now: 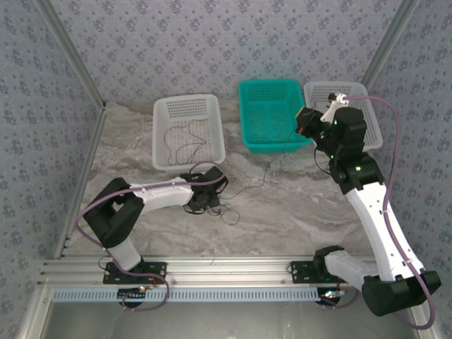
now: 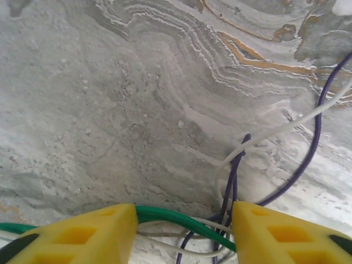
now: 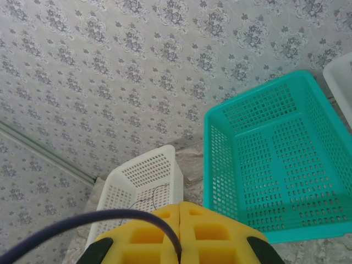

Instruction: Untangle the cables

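Baskets: three across upper part of top view: white basket at left [image 1: 185, 99], teal basket [image 1: 267, 84] centre, white basket at right [image 1: 316, 92]. Cables [image 2: 228, 192] on marble table [image 2: 110, 110], lower right of left wrist view: one green, one white, one purple, lying loose between left gripper [image 2: 184, 214] fingers, partly spread. Right gripper [image 3: 180, 231] pressed fully together on one dark cable [image 3: 110, 212], lower left.

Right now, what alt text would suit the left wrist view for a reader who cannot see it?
The left claw, yellow fingers apart, sits low over tangled cables: a green cable crosses between them, while a purple cable and a white cable loop off right across the grey marbled table.
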